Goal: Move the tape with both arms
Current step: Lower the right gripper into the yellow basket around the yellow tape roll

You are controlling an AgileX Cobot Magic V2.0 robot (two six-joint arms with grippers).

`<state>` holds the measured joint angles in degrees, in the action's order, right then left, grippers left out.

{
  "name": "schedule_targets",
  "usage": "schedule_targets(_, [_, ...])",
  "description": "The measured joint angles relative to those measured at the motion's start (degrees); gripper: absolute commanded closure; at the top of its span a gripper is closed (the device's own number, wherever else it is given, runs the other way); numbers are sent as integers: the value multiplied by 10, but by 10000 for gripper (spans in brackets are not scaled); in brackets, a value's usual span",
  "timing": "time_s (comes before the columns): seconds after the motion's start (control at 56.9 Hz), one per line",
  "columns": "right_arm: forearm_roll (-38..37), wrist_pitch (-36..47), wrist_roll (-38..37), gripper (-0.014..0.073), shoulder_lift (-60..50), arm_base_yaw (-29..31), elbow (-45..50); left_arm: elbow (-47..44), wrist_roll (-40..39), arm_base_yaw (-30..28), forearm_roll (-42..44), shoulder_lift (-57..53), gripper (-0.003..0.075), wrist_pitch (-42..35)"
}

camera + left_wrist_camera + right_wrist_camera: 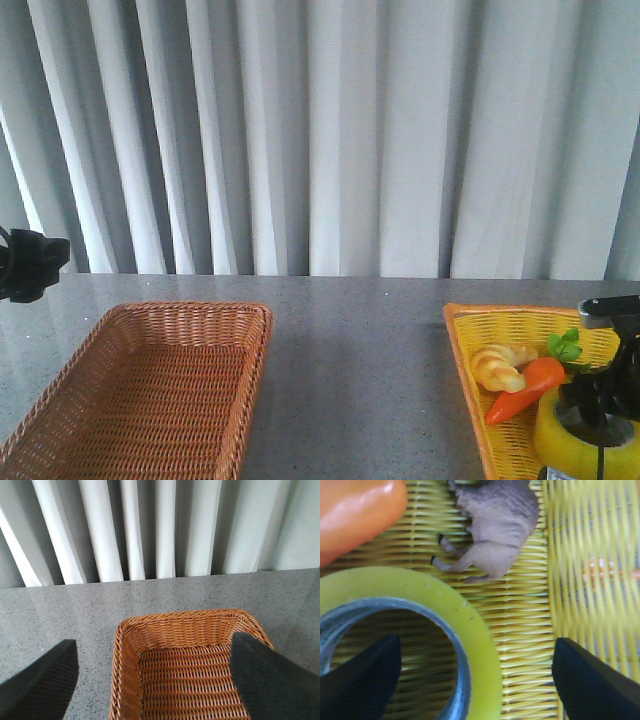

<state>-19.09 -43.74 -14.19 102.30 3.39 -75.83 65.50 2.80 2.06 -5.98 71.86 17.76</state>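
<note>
Tape (575, 445) lies flat in the yellow basket (470, 340) at the near right of the grey table (360, 340), its hole facing up. Just to its left is a toy carrot (525, 388) with green leaves, and beside that a pale yellow twisted pastry toy (500, 367). The right wrist view also shows a small grey toy animal (492, 530) lying on the yellow weave close to the roll, with the carrot's orange end beside it.

The right gripper (600, 405) hangs directly over the tape, low in the basket. In the right wrist view its two fingers stand wide apart: one finger (360, 680) sits inside the roll's hole, against the grey inner core, and the other lies outside the roll over the basket floor, so the yellow wall of the tape runs between them. Neither finger can be seen pressing on the wall.

The left gripper (30, 265) is at the far left edge of the front view, raised above the table. In the left wrist view its fingers (37, 682) are spread wide with nothing between them, and the brown wicker basket (120, 680) lies below them. That basket sits at the near left of the table, well apart from the yellow one. White pleated curtains (320, 130) hang behind the table.
</note>
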Motion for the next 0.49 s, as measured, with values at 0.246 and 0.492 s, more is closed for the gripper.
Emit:
schedule_targets(0.246, [7,1,12,29,19,0,-2,0,0,0,0,0,136,0])
schedule_targets(0.492, [7,5,14,239,39,0,-3,0,0,0,0,0,136,0])
